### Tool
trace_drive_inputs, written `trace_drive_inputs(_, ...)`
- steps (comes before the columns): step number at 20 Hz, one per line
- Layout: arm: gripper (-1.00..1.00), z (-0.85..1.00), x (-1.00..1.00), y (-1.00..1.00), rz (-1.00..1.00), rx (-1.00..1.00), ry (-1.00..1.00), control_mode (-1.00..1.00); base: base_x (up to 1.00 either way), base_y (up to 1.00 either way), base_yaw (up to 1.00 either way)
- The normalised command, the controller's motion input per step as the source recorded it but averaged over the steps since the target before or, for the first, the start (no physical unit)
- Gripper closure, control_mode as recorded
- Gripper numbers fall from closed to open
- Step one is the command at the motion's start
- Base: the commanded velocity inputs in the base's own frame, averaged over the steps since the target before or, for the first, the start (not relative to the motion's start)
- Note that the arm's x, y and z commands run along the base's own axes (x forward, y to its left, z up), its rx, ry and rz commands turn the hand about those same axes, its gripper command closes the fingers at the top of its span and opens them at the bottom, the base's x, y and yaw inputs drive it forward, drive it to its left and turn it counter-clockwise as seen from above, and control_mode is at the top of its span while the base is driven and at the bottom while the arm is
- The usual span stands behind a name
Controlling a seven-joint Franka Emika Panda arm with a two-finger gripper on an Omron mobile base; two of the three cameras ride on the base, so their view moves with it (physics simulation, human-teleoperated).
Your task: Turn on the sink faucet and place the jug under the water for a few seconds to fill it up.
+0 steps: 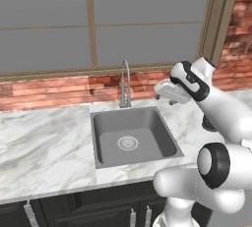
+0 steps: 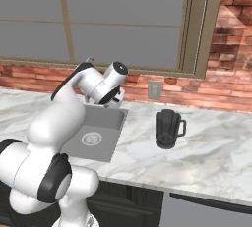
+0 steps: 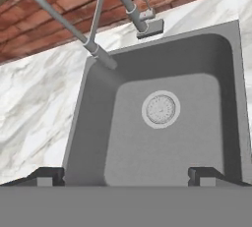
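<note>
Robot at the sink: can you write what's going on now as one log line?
pincer: open, empty, above sink | sink faucet: no water seen | jug: on counter, right of sink

Before me: marble counter [image 1: 44, 147], white with grey veins, ran wall to wall. Red brick backsplash [image 1: 59, 91] behind it. Large window [image 1: 98, 19] above, wood-framed, panes grey. Wall outlet [image 2: 154, 90] sat on brick, below window's lower edge. Dark cabinets [image 1: 88, 209] below counter, silver handles.
</note>
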Motion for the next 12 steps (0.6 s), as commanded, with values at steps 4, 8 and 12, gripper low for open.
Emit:
trace_drive_inputs(4,-1.00,-0.07,0.56,0.16,0.00,0.05,-0.12,-1.00,0.00,0.00,0.00)
trace_drive_inputs(8,-1.00,-0.16,0.48,0.11,0.00,0.03,-0.11,-1.00,0.00,0.00,0.00)
trace_drive_inputs(12,-1.00,-0.15,0.39,0.00,0.00,0.01,-0.04,-1.00,0.00,0.00,0.00)
